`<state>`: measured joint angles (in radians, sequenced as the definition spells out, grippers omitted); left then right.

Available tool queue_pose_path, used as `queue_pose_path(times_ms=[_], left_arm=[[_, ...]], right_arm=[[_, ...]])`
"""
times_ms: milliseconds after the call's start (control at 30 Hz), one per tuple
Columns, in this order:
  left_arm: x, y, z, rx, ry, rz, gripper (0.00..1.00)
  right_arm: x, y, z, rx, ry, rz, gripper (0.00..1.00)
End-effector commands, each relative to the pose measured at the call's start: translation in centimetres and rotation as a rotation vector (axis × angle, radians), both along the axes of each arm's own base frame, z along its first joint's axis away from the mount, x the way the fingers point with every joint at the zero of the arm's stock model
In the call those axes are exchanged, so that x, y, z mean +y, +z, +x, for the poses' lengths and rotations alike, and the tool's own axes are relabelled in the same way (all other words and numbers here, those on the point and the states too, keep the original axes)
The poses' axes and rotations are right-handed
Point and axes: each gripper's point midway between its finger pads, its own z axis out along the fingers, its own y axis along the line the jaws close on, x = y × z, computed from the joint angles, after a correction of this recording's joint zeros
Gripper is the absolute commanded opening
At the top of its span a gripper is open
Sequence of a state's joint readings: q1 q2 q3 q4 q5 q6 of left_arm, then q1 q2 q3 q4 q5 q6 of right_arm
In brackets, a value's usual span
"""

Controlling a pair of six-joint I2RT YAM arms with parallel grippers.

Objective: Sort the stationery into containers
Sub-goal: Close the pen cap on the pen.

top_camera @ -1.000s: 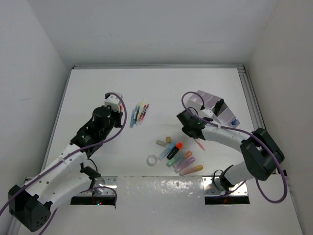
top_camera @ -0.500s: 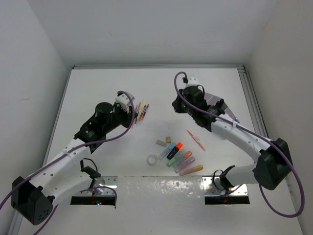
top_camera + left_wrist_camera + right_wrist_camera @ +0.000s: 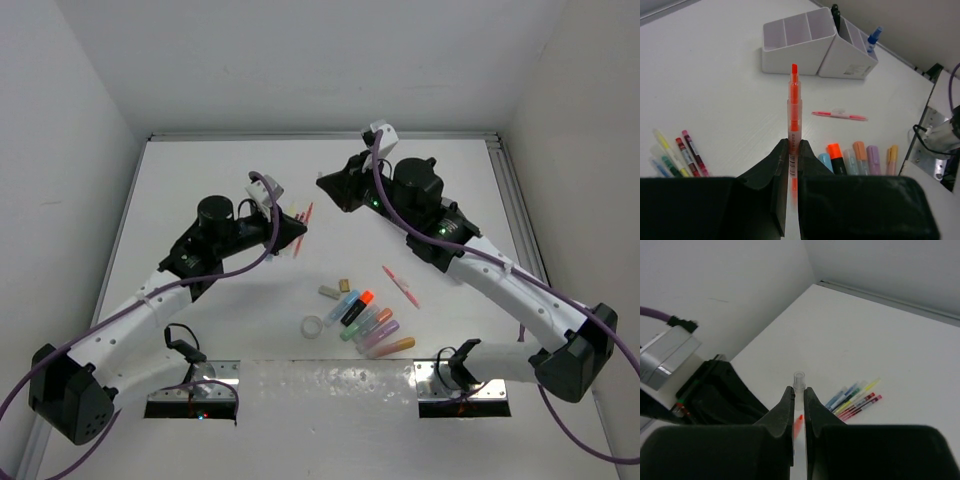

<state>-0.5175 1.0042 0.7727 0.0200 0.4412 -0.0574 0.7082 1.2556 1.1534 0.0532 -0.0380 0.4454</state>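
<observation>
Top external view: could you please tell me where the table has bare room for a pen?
Bare: the white table's far strip by the back wall, and left of the thin coloured pens. Crowded: near centre, around the pastel highlighters and clear tape ring.

No word or number can be read anywhere. The orange pen (image 3: 794, 107) carries a small black barcode strip (image 3: 792, 159) right where the left gripper (image 3: 794, 150) pinches it, and its bars and digits are too fine to make out. Far ahead of that gripper, a pale sticker (image 3: 856, 69) on the side wall of the organizer (image 3: 790, 57) shows only blurred grey print.
</observation>
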Motion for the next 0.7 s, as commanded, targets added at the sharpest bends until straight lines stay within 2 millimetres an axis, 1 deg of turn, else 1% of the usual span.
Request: queue_pose_path(times_ms=[0, 167, 267, 367, 467, 667], left_arm=[[-1.4, 3.9, -0.4, -0.003, -0.038, -0.134, 0.00], [-1.8, 4.4, -0.7, 0.045, -0.039, -0.179, 0.00], [-1.9, 4.3, -0.7, 0.070, -0.032, -0.192, 0.00], [-1.9, 4.9, -0.7, 0.065, -0.030, -0.207, 0.00], [-1.9, 5.1, -0.5, 0.059, -0.029, -0.214, 0.00], [-1.9, 5.5, -0.5, 0.054, -0.029, -0.224, 0.00]], right_arm=[[1.1, 2.6, -1.2, -0.095, 0.058, 0.057, 0.00], [1.5, 3.1, -1.6, -0.112, 0.075, 0.069, 0.00], [1.7, 2.5, -1.6, -0.104, 0.073, 0.058, 0.00], [1.6, 2.2, -1.6, -0.108, 0.056, 0.060, 0.00], [1.4, 1.1, -1.3, -0.099, 0.035, 0.047, 0.00], [1.3, 0.8, -1.3, -0.098, 0.024, 0.044, 0.00]])
